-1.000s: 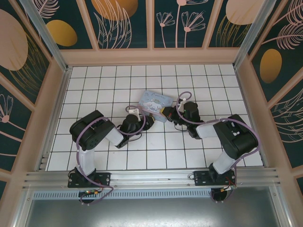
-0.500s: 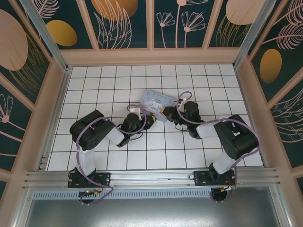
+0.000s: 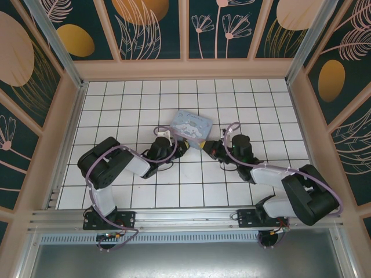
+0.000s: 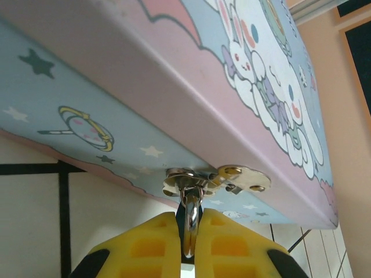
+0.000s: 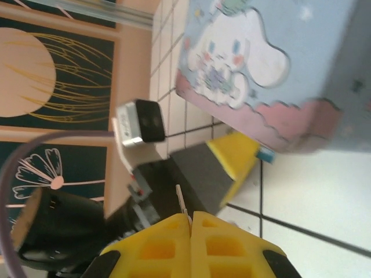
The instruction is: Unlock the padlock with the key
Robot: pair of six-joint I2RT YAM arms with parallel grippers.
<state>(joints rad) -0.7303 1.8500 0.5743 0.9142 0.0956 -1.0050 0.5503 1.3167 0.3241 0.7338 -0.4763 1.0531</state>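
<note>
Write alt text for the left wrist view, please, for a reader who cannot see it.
The left gripper, its yellow jaws shut, pinches the padlock by its silver shackle, which hangs from the metal hasp of a pale blue cartoon-printed tin box. White floor tiles show below the box.

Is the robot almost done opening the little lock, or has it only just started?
About halfway. Done: the left fingers are pinched on the padlock, which hangs from the latch of the tin box, and the right fingers grip the key. In hand: bringing key and lock together; they are apart. Left: push the key in, turn it, and pop the lock open.
</note>
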